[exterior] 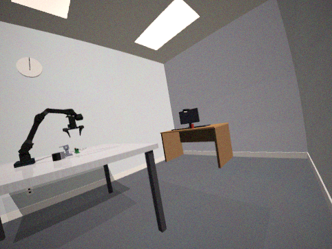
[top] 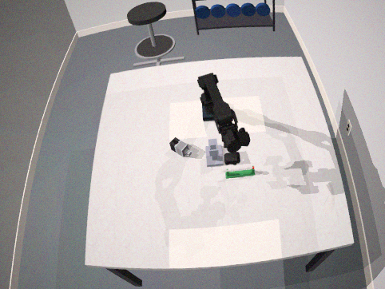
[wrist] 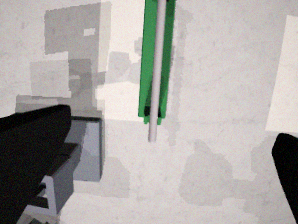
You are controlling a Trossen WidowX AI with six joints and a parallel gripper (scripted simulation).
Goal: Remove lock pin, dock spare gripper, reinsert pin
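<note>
The lock pin [wrist: 157, 65] is a thin grey rod lying lengthwise in a green holder [top: 240, 174] [exterior: 76, 150] [wrist: 148, 55], its near end sticking out past the holder. The grey-blue mount [top: 214, 160] [exterior: 67, 150] [wrist: 90, 155] stands beside the holder, partly hidden by a finger in the wrist view. The spare gripper [top: 181, 148] [exterior: 58, 157], grey with a black end, lies on the table left of the mount, apart from it. My gripper [top: 232, 158] [exterior: 74, 136] [wrist: 173, 129] is open and empty, well above the table, pointing down near the mount and holder.
The white table [top: 132, 207] [exterior: 131, 148] carries the arm's base, behind the mount in the top view. Shadows of the arm fall across the table. A stool [top: 146, 13] and a rack [top: 236, 21] stand on the floor beyond its back edge.
</note>
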